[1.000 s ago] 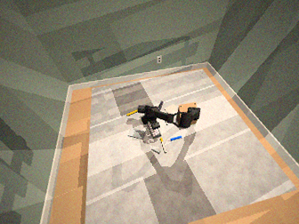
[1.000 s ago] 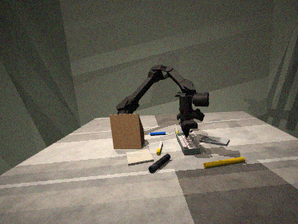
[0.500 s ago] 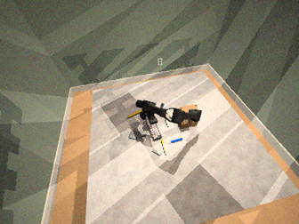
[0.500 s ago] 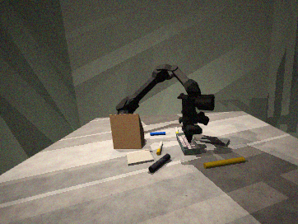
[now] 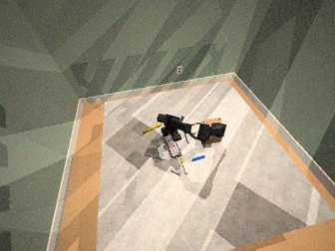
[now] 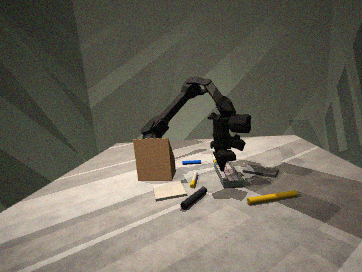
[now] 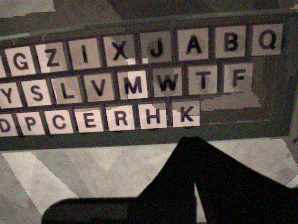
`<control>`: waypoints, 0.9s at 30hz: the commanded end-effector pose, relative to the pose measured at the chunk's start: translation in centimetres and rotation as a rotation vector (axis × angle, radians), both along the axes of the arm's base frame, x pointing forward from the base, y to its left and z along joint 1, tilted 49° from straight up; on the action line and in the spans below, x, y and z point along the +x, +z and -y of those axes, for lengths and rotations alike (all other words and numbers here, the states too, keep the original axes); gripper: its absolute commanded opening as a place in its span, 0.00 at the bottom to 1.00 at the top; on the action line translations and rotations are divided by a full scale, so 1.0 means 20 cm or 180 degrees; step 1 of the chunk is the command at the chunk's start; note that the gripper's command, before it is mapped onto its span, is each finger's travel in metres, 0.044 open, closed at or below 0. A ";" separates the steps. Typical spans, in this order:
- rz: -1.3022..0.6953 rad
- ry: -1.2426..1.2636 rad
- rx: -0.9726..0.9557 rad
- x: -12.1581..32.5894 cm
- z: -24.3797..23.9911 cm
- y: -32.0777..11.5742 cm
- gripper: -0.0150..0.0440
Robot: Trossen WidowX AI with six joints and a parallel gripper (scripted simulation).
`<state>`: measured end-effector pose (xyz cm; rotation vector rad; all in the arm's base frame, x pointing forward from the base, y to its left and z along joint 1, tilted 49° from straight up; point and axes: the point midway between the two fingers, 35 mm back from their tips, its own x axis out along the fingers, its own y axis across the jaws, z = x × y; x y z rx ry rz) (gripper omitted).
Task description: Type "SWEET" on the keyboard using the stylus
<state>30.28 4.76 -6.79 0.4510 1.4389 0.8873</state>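
Observation:
The keyboard (image 5: 173, 147) (image 6: 233, 184) (image 7: 240, 131) has a dark green body and pale letter keys. In the wrist view the S key (image 7: 36, 92), W key (image 7: 166, 82), E key (image 7: 90, 120) and T key (image 7: 203, 80) show. My gripper (image 6: 223, 169) (image 7: 189, 145) is shut with nothing between its fingers; its tips point down at the keyboard, overlapping its edge below the K key (image 7: 186, 113) in the wrist view. Their height is unclear. A yellow rod (image 5: 152, 128) (image 6: 272, 197), blue rod (image 5: 198, 158) (image 6: 191, 162) and black rod (image 6: 194, 198) lie on the desk; which is the stylus is unclear.
A brown box (image 6: 153, 160) stands near the arm's base, with a pale flat square (image 6: 170, 191) in front. A small white-and-yellow stick (image 6: 194, 180) lies between box and keyboard. A grey flat item (image 6: 267, 172) lies beyond the keyboard's right side.

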 end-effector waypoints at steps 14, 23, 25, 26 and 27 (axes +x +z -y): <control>0.0012 -0.0007 -0.0001 -0.12 -0.23 0.28 0.25; 0.0011 -0.0006 0.0004 -0.13 -0.26 0.31 0.25; 0.0011 -0.0006 0.0004 -0.13 -0.26 0.31 0.25; 0.0011 -0.0006 0.0004 -0.13 -0.26 0.31 0.25; 0.0011 -0.0006 0.0004 -0.13 -0.26 0.31 0.25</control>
